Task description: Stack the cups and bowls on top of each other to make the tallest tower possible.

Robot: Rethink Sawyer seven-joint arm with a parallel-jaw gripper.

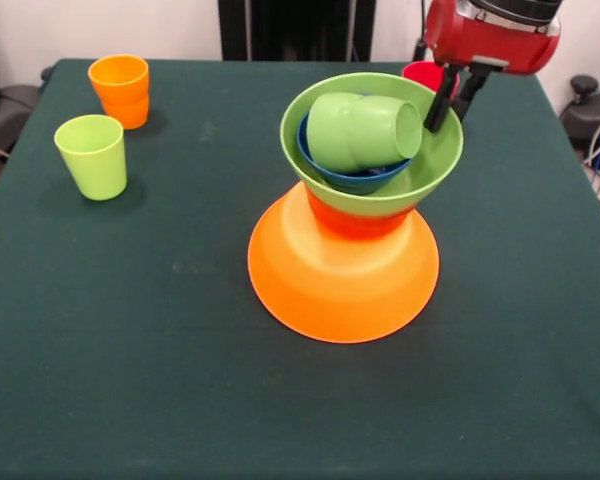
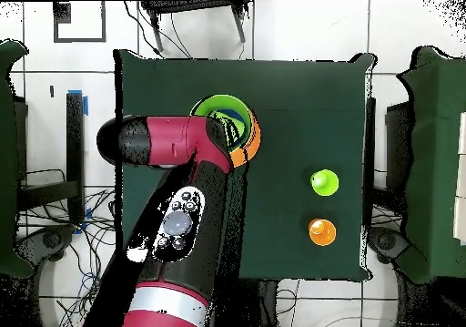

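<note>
Dark green cloth covers the table. At its middle, an upturned large orange plastic bowl carries a small red-orange bowl, a light green bowl, a blue bowl and a tipped green plastic cup. At the green rim's right, the gripper has black fingers slightly apart, empty. Lime green cup and orange cup stand far left; a red cup sits behind.

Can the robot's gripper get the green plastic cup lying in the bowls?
Probably yes. The gripper hangs at the light green bowl's rim, and the green cup lies uncovered on its side.
</note>
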